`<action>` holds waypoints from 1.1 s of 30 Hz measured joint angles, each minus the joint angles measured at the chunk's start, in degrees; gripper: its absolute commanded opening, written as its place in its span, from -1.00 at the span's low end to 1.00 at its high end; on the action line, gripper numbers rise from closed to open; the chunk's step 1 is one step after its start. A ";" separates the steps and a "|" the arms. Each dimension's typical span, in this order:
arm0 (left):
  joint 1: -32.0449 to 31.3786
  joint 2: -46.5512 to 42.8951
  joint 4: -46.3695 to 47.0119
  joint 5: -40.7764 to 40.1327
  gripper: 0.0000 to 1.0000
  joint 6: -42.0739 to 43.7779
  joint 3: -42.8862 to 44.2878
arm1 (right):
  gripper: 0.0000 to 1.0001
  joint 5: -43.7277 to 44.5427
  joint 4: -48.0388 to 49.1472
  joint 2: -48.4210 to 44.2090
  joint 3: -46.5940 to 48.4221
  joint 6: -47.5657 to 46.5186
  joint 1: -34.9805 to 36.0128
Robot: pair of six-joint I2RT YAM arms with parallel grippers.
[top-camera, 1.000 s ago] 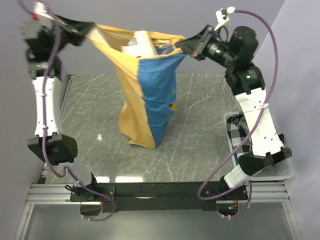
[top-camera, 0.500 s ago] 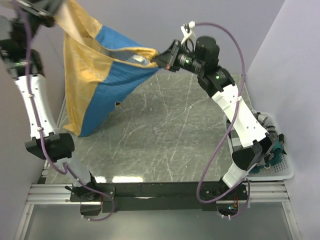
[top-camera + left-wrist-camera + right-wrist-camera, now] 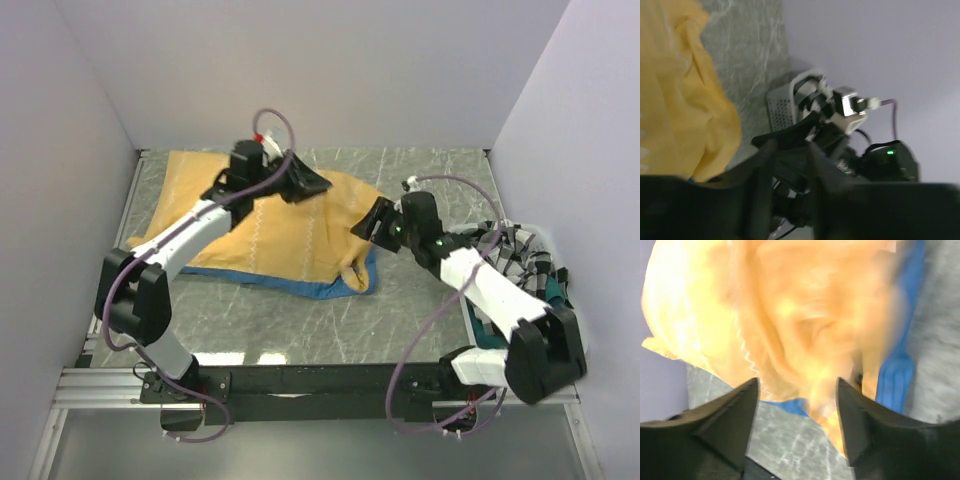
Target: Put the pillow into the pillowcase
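The pillowcase [image 3: 270, 235] lies flat on the table, mustard-yellow side up, with a blue edge showing along its near side. The pillow is hidden; no cream cushion shows anywhere. My left gripper [image 3: 305, 183] hovers well above the case's far side. In the left wrist view the left gripper [image 3: 790, 150] is open and blurred, with the yellow pillowcase [image 3: 675, 100] off to its left. My right gripper [image 3: 372, 222] sits at the case's right edge. In the right wrist view the right gripper [image 3: 797, 385] is open and empty, and the pillowcase [image 3: 805, 305] lies just beyond its tips.
A white basket [image 3: 568, 345] stands at the table's right edge, with a black-and-white checked cloth [image 3: 520, 255] piled in it. The left wrist view shows that basket [image 3: 782, 102] behind the right arm. Walls close in on the left, back and right.
Both grippers were shut on the pillowcase's mouth and held it up in the air. They have come down and let go, and the case now lies flat on the table.
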 measured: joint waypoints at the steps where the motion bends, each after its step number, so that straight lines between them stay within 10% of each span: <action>1: -1.97 0.33 -0.17 -0.50 0.09 0.98 -1.05 | 0.55 1.57 -0.13 -3.08 -2.43 -0.15 0.07; 8: -6.36 -0.55 -1.31 -5.03 0.32 5.77 -0.39 | 0.61 9.14 1.07 -13.73 -5.33 -1.01 -0.37; 16: -6.47 -9.55 -14.05 -29.86 0.25 10.10 -4.90 | 0.75 4.98 4.28 -2.82 -5.35 -2.73 -3.37; 25: 16.57 -12.28 -10.88 -34.34 -0.33 2.71 -29.86 | 0.77 5.11 5.64 5.95 -5.66 -4.09 6.38; 33: 29.73 -11.19 -5.99 -28.22 -0.44 -2.32 -33.53 | 0.75 7.72 8.52 -2.54 -18.49 -1.97 9.84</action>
